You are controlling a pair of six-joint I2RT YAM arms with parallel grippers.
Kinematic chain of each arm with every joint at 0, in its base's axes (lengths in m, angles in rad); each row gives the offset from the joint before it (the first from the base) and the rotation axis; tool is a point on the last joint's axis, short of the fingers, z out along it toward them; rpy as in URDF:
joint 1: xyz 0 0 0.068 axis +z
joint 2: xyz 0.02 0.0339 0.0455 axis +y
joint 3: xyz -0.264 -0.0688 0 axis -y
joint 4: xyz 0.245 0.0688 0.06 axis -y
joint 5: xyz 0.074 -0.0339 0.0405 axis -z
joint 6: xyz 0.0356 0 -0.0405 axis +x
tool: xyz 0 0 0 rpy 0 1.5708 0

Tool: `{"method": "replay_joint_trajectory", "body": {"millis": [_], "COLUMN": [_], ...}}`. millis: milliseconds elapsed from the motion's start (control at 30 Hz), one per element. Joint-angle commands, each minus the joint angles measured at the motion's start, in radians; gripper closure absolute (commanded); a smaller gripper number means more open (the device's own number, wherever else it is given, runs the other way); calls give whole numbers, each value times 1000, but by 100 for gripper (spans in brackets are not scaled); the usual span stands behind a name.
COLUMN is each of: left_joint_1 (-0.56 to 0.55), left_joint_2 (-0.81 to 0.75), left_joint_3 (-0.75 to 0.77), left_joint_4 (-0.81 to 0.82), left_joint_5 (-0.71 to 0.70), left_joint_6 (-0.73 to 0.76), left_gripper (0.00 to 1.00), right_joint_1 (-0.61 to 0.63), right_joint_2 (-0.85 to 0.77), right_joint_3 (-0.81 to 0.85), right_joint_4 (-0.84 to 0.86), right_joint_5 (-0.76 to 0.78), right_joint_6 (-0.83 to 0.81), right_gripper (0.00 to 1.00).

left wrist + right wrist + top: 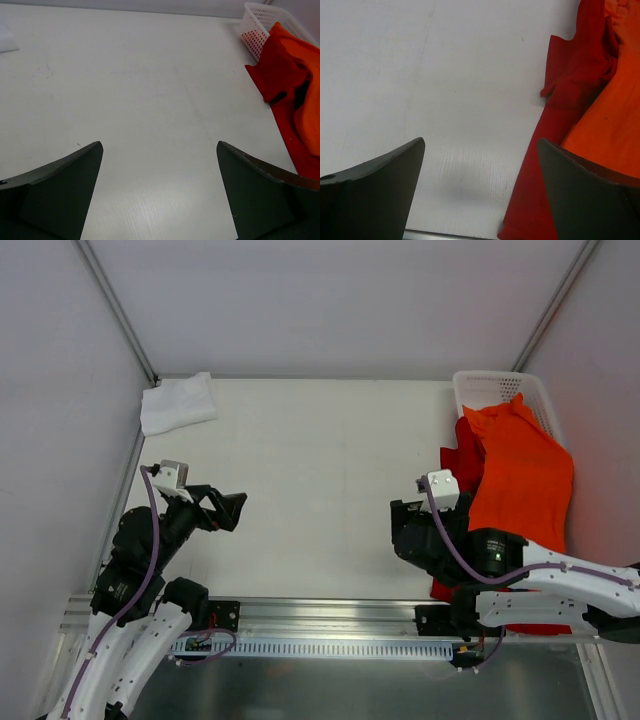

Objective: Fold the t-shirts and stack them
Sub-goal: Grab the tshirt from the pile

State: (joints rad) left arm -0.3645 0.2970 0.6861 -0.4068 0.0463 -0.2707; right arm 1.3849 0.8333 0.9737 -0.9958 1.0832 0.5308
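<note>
With left gripper [160, 144] and right gripper [481, 141] spread empty, pinching the orange t-shirt [522, 480] draped from the basket [488, 390] may drag the red t-shirt [461, 456] beneath.

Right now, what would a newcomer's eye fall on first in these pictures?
The bright orange t-shirt spills from the white basket at the far right of the table, lying over a red t-shirt. Across the table, a white t-shirt lies folded flat in the far left corner.
</note>
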Motion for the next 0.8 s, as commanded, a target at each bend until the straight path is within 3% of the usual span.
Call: {"method": "replay_joint_trajectory", "body": {"millis": [0, 167, 267, 300, 400, 467, 500, 533, 567, 667, 700, 733, 767], "left_joint_1": [12, 12, 12, 12, 12, 12, 12, 13, 12, 12, 12, 12, 13], "left_joint_2": [11, 1, -6, -6, -4, -4, -7, -12, -21, -35, -33, -29, -16], "left_joint_3": [18, 15, 15, 15, 10, 4, 4, 3, 0, -7, -5, -2, 0], "left_joint_4": [11, 11, 11, 11, 14, 19, 20, 23, 28, 34, 33, 34, 33], "left_joint_5": [17, 9, 7, 9, -17, -37, -40, -40, -39, -71, -65, -12, 22], "left_joint_6": [19, 18, 11, 10, -1, -21, -25, -28, -30, -54, -59, -47, -39], "left_gripper": [1, 1, 1, 1, 1, 1, 1, 1, 1, 1, 1, 1, 1], "right_joint_1": [-7, 66, 152, 160, 160, 83, 15, -159, -247, -573, -652, -773, -814], "right_joint_2": [10, 38, -12, -43, -202, -267, -279, -289, -301, -312, -309, -301, -289], "right_joint_3": [-3, 19, -105, -153, -368, -376, -345, -328, -314, -276, -265, -260, -256], "right_joint_4": [60, -38, -41, 59, 471, 413, 329, 300, 257, 267, 295, 330, 385], "right_joint_5": [18, 81, 210, 221, 71, 12, -126, -223, -315, -732, -885, -1209, -1334], "right_joint_6": [-74, 18, 142, 158, -196, -138, -127, -140, -156, -309, -355, -395, -434], "right_gripper": [1, 1, 1, 1, 1, 1, 1, 0, 1, 1, 0, 1, 1]}}
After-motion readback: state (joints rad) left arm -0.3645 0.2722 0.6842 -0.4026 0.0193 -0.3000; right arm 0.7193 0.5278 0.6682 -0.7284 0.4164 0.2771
